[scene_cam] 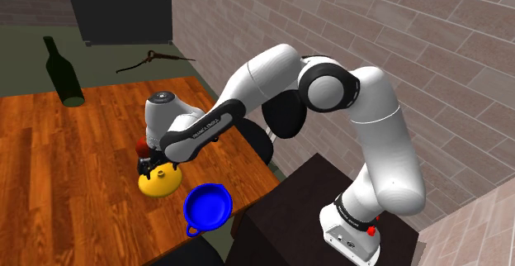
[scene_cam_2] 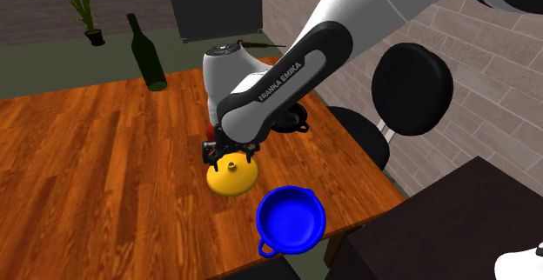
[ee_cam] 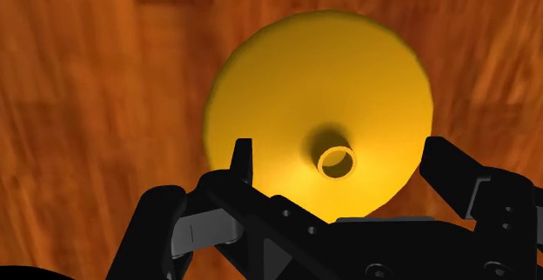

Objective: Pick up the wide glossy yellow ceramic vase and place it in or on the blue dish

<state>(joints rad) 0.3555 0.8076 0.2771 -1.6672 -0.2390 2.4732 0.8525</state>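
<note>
The wooden counter (scene_cam: 49,182) carries everything the task needs, and the white arm (scene_cam: 272,70) bends out from its stand and down over the corner nearest it, wrist turned so the hand looks straight down. That vertical pose seems chosen for the target's shape. The blue dish (scene_cam: 206,211) sits open side up and empty near the counter's edge, close to the vase but not touching it, so the carry should be short. The yellow vase (scene_cam: 161,186) stands upright on the counter directly beneath the hand. Its body flares into a wide, low skirt that looks too broad for a grip across it. The likely handhold is therefore the short neck (ee_cam: 324,139) rising from the middle. In the wrist view the jaws are released, one finger (ee_cam: 243,161) on each side of that neck with bare yellow showing between them and it, so nothing is gripped yet. The neck appears roughly centred in the gap, so a squeeze should catch it evenly, though the glossy surface may slip.
</note>
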